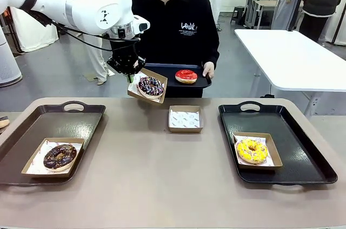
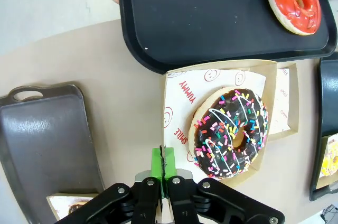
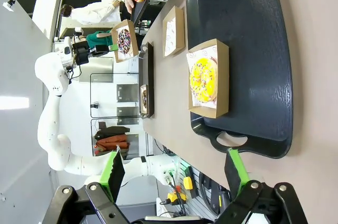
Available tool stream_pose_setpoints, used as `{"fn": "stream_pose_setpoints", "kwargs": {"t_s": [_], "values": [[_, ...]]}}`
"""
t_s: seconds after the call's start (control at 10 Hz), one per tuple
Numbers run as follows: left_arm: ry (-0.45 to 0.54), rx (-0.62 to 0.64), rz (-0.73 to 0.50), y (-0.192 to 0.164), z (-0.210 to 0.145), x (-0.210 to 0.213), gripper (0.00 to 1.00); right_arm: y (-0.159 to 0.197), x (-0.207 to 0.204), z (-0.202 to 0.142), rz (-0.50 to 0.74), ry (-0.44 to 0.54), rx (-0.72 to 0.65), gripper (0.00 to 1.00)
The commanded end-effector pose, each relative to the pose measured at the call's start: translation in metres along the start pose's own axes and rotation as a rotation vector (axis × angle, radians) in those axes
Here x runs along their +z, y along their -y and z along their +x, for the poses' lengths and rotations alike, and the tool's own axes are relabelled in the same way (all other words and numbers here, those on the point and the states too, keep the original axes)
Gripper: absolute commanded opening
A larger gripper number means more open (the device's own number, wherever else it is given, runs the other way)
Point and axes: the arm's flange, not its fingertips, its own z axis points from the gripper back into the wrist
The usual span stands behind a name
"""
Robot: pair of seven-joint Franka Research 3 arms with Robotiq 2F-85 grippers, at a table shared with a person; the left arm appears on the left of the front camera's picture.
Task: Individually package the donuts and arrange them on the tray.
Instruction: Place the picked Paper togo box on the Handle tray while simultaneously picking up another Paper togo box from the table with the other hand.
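Note:
My left gripper (image 1: 130, 78) hangs above the table's far edge, shut on the rim of a cardboard box (image 1: 162, 81) that holds the purple-dark sprinkled donut (image 1: 151, 86). In the left wrist view its green pads (image 2: 157, 161) pinch the box (image 2: 182, 113) edge beside that donut (image 2: 231, 131). The person holds a small dark tray (image 1: 167, 71) carrying the red glazed donut (image 1: 186, 76), right next to the lifted box. The chocolate donut (image 1: 59, 156) sits boxed on the left tray (image 1: 70, 123). The yellow donut (image 1: 252, 150) sits boxed on the right tray (image 1: 292, 132). My right gripper (image 3: 175, 174) is open, well short of the yellow donut (image 3: 204, 80).
An empty paper-lined box (image 1: 185, 119) stands mid-table near the far edge. The person's hands (image 1: 208, 69) grip their tray at the table's far side. A white table (image 1: 292, 56) stands behind on the right.

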Motion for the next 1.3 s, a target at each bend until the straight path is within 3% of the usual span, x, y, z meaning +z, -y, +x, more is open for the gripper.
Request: {"fn": "stream_pose_setpoints", "kwargs": {"t_s": [0.0, 0.2, 0.5, 0.6, 0.9, 1.2], "values": [[-0.001, -0.007, -0.011, -0.001, 0.0, 0.001, 0.0, -0.001, 0.0, 0.0, 0.017, 0.006, -0.018, 1.0], [-0.017, -0.008, -0.03, -0.007, -0.004, 0.009, 0.01, 0.0, 0.0, 0.0, -0.001, 0.0, 0.0, 1.0], [-0.058, 0.034, -0.126, -0.07, -0.03, 0.054, 0.01, -0.107, -0.042, 0.017, -0.123, -0.036, 0.102, 1.0], [-0.115, 0.046, -0.153, -0.094, -0.041, 0.06, 0.01, -0.142, -0.059, 0.021, -0.174, -0.059, 0.12, 1.0], [-0.187, 0.14, -0.136, -0.154, -0.064, 0.056, 0.01, -0.227, -0.14, 0.03, -0.376, -0.092, 0.16, 1.0], [-0.252, 0.237, -0.132, -0.205, -0.085, 0.039, 0.01, -0.252, -0.245, 0.039, -0.556, -0.065, 0.2, 1.0]]}}
